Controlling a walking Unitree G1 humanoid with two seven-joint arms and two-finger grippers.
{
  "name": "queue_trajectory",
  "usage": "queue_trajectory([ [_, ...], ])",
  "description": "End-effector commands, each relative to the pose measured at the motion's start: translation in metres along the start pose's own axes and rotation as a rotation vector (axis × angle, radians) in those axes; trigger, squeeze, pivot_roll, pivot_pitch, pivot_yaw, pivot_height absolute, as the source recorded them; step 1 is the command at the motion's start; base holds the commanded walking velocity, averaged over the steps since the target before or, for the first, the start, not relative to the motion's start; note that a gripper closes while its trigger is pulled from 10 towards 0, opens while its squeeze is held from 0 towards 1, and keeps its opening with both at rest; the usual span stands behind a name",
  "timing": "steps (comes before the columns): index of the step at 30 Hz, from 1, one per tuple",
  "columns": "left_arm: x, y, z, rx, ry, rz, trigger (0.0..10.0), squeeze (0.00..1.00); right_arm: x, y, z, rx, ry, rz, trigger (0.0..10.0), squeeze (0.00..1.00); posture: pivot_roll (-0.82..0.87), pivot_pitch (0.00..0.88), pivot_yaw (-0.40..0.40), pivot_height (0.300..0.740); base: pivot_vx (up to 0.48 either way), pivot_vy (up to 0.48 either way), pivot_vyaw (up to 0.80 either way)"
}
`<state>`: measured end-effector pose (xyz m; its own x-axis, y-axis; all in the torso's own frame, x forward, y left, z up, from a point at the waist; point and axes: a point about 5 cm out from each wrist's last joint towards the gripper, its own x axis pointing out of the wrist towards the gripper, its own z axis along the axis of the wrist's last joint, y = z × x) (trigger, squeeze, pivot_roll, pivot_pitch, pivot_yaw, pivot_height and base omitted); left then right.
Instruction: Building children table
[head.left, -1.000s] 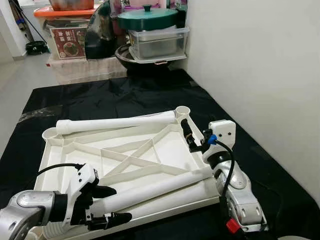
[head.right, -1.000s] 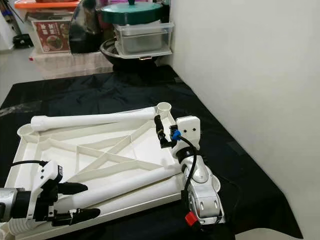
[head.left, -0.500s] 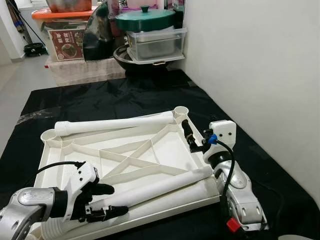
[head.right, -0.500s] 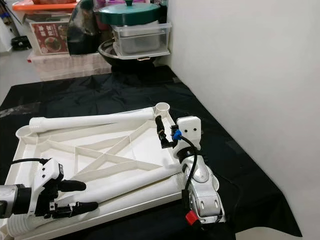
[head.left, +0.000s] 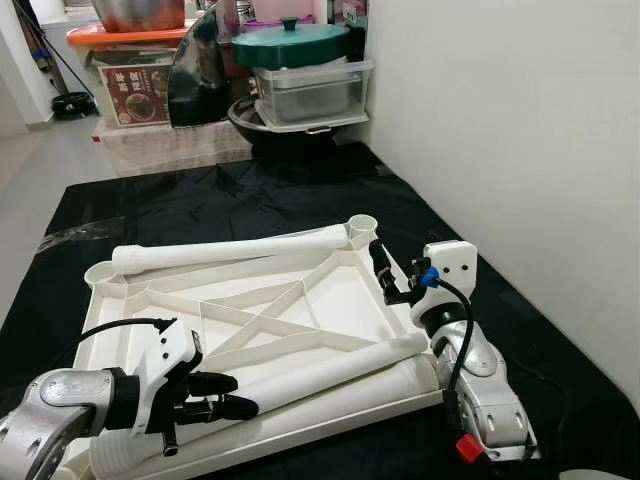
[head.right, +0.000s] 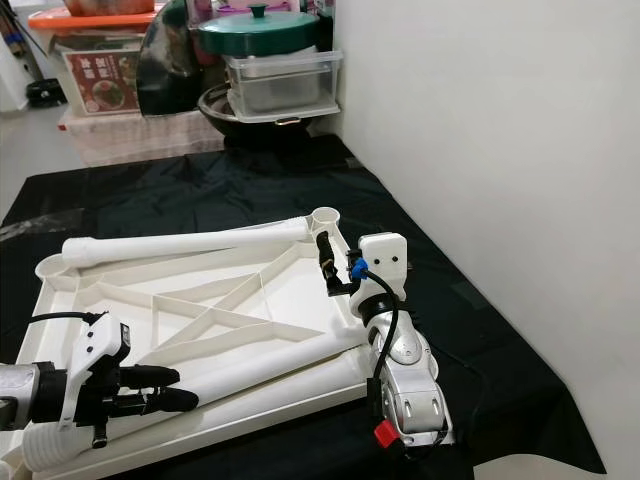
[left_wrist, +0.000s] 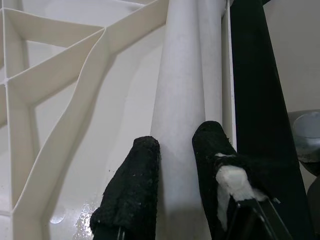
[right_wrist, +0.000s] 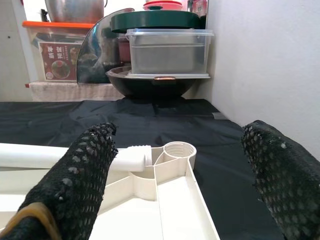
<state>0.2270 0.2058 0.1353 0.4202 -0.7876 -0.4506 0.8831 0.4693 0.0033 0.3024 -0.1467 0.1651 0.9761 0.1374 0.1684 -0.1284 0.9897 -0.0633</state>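
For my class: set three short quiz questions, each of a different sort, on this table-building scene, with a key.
1. True or false: the left claw has its fingers around a white table leg lying on the upturned white tabletop.
2. Multiple choice: the right claw is (a) shut on a leg, (b) open over the tabletop's edge near a round corner socket, (c) resting on the green pot lid.
3. Fill in: the tabletop lies on a ____ sheet.

Key: 1 true; 2 b; 3 black.
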Motion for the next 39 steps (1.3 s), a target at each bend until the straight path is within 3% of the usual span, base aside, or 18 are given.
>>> queue_trajectory([
  [1, 0.0033, -0.0005, -0.0271, -0.076, 0.114, 0.042, 10.0, 0.0, 0.0016, 0.002, -0.0021, 0.007, 0.019, 0.004, 10.0, 0.0, 0.01, 0.0, -0.017, 0.74, 0.0, 0.0, 0.0],
  [15, 0.0039, 0.0011, -0.0333, -0.059, 0.145, 0.071, 10.0, 0.0, 0.0017, 0.0013, -0.0036, 0.014, 0.027, -0.002, 10.0, 0.0, 0.01, 0.0, -0.015, 0.74, 0.0, 0.0, 0.0],
  [16, 0.0041, 0.0056, -0.0314, -0.044, 0.138, 0.098, 10.0, 0.28, 0.0015, 0.001, -0.0041, 0.016, 0.029, -0.003, 10.0, 0.0, 0.01, 0.0, -0.016, 0.74, 0.0, 0.0, 0.0],
  [17, 0.0041, 0.0056, -0.0314, -0.044, 0.138, 0.098, 10.0, 0.28, 0.0015, 0.001, -0.0041, 0.016, 0.029, -0.003, 10.0, 0.0, 0.01, 0.0, -0.016, 0.74, 0.0, 0.0, 0.0],
  [18, 0.0043, 0.008, -0.0285, -0.032, 0.122, 0.102, 10.0, 0.55, 0.0013, 0.0007, -0.0045, 0.019, 0.03, -0.005, 10.0, 0.0, 0.01, 0.0, -0.017, 0.74, 0.0, 0.0, 0.0],
  [19, 0.0043, 0.008, -0.0285, -0.032, 0.122, 0.102, 10.0, 0.55, 0.0013, 0.0007, -0.0045, 0.019, 0.03, -0.005, 10.0, 0.0, 0.01, 0.0, -0.017, 0.74, 0.0, 0.0, 0.0],
  [20, 0.0044, 0.0089, -0.0273, -0.021, 0.12, 0.101, 10.0, 1.0, 0.0012, 0.0008, -0.005, 0.02, 0.032, -0.006, 10.0, 0.0, 0.01, 0.0, -0.016, 0.74, 0.0, 0.0, 0.0],
  [29, 0.0058, 0.0014, -0.0318, -0.025, 0.152, 0.05, 10.0, 1.0, 0.0008, -0.0018, -0.0059, 0.017, 0.038, -0.014, 10.0, 0.0, 0.0, 0.0, -0.016, 0.74, 0.0, 0.0, 0.0],
  [30, 0.006, -0.0001, -0.0334, -0.028, 0.162, 0.041, 10.0, 0.0, 0.0007, -0.002, -0.0062, 0.017, 0.04, -0.014, 10.0, 0.0, 0.0, 0.0, -0.018, 0.74, 0.0, 0.0, 0.0],
  [39, 0.0069, -0.0002, -0.0369, -0.038, 0.183, 0.043, 10.0, 0.0, 0.0013, -0.0019, -0.0068, 0.018, 0.043, -0.013, 10.0, 0.0, 0.0, 0.0, -0.018, 0.74, 0.0, 0.0, 0.0],
])
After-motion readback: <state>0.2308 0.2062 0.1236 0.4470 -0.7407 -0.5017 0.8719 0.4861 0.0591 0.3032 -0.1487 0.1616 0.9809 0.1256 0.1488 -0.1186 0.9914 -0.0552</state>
